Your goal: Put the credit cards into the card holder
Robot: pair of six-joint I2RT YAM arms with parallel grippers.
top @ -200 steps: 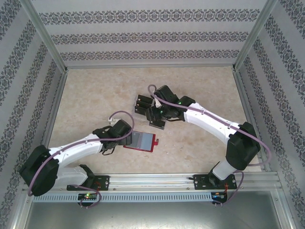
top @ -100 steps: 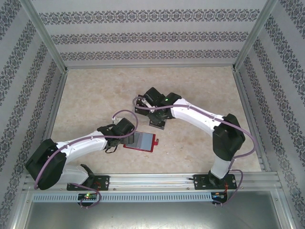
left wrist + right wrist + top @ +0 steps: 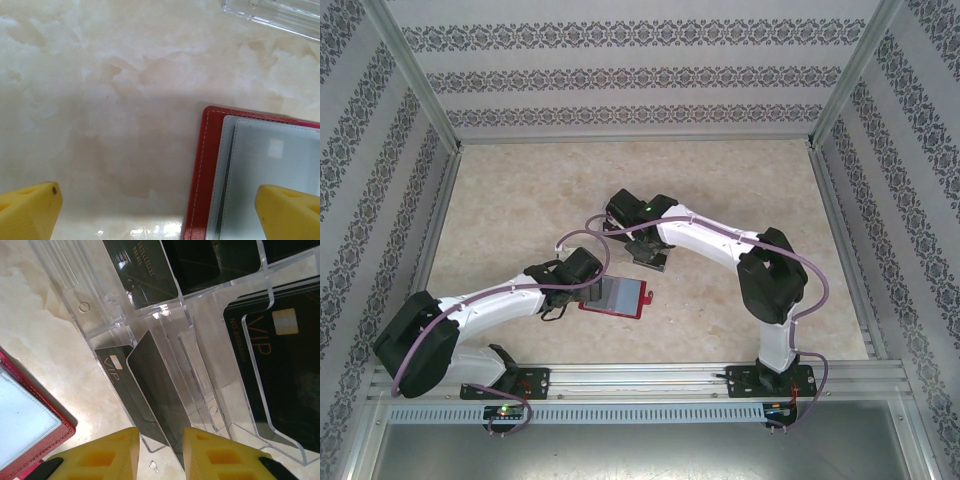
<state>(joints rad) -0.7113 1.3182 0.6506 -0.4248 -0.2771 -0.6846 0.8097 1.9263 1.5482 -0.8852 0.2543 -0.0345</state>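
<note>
Right gripper [image 3: 160, 436] stood at a slim gap, one black credit card [image 3: 152, 385] on edge between its fingers, not yet pinched. This card was tilted up at the corner of the clear tray [image 3: 95, 310] nearest the card holder [image 3: 30, 430]. More credit cards [image 3: 285, 370] lay flat in tray compartments farther from the card holder. Card holder lay open on the counter [image 3: 100, 100], clear window up, tray just beyond it. Left gripper [image 3: 157, 196] was spread wide and held nothing, one finger over the card holder's window, the other beside the card holder over bare counter.
</note>
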